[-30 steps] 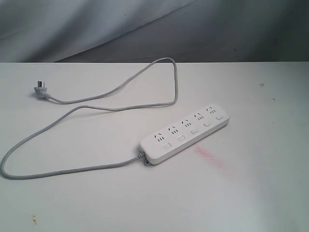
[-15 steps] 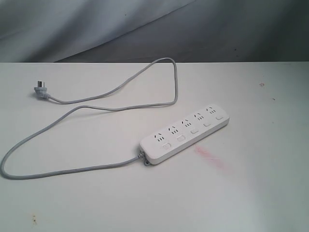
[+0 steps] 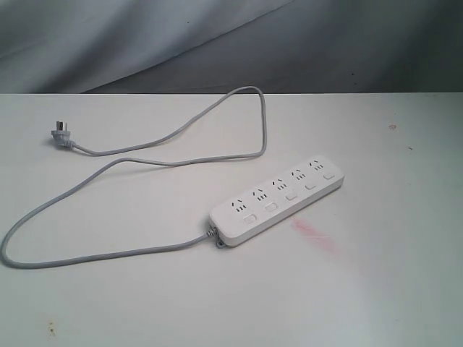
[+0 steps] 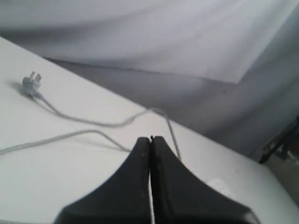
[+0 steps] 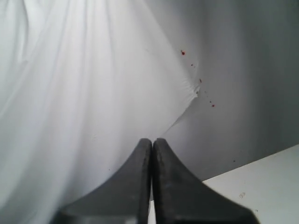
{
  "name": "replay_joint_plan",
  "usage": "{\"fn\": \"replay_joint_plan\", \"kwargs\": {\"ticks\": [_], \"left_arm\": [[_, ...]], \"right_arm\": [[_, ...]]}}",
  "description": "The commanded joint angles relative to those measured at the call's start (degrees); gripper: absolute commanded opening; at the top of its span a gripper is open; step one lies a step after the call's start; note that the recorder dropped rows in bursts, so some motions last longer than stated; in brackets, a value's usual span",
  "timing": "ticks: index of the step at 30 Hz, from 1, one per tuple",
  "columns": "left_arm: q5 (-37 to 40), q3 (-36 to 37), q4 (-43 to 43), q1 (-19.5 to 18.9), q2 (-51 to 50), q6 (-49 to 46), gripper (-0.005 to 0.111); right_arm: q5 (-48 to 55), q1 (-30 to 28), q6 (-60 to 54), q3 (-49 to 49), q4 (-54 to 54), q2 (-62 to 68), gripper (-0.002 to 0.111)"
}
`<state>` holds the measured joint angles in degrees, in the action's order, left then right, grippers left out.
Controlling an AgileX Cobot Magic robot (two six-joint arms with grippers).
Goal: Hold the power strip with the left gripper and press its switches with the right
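White table (image 3: 405,289), power strip (image 3: 278,199) well inside edges

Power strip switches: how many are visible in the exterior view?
5 switches, in one row along the near long edge of the power strip, one beside each socket group; none seems hidden.

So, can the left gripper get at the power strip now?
Probably yes: the power strip lies on the table with nothing over it. The left gripper is shut, so it would need opening first.
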<state>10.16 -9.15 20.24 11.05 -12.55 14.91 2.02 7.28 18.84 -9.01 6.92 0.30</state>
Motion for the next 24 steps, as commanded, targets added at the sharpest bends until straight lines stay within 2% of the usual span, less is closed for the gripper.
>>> {"fn": "replay_joint_plan", "kwargs": {"ticks": [1, 4, 6, 11, 17, 21, 24], "left_arm": [[13.88, -14.71, 3.52, -0.10, -15.43, -16.29, 0.000], [18.65, -23.80, 9.19, -0.10, -26.75, -26.53, 0.000], [20.34, -28.71, 13.62, -0.10, -32.52, -29.89, 0.000], [21.94, -38.56, 20.29, -0.10, -46.20, -34.94, 0.000], [32.14, -45.54, 22.34, -0.10, -60.79, -40.17, 0.000], [36.86, -48.69, 27.81, -0.10, -69.59, -51.74, 0.000], [38.08, -50.22, 29.85, -0.10, -74.41, -56.89, 0.000]], "right_arm": [[6.66, -0.34, -0.76, -8.46, -1.95, 7.85, 0.000], [9.69, -0.34, -0.76, -13.66, 0.00, 15.48, 0.000], [11.96, 0.78, -2.22, -17.41, 0.00, 20.68, 0.000], [16.52, 8.24, -14.27, -25.10, 0.00, 31.72, 0.000], [25.75, 16.33, -24.92, -32.39, 0.13, 43.60, 0.000], [27.32, 16.79, -24.96, -37.52, 1.58, 53.13, 0.000], [28.66, 16.79, -24.84, -41.15, 1.69, 60.11, 0.000]]}}
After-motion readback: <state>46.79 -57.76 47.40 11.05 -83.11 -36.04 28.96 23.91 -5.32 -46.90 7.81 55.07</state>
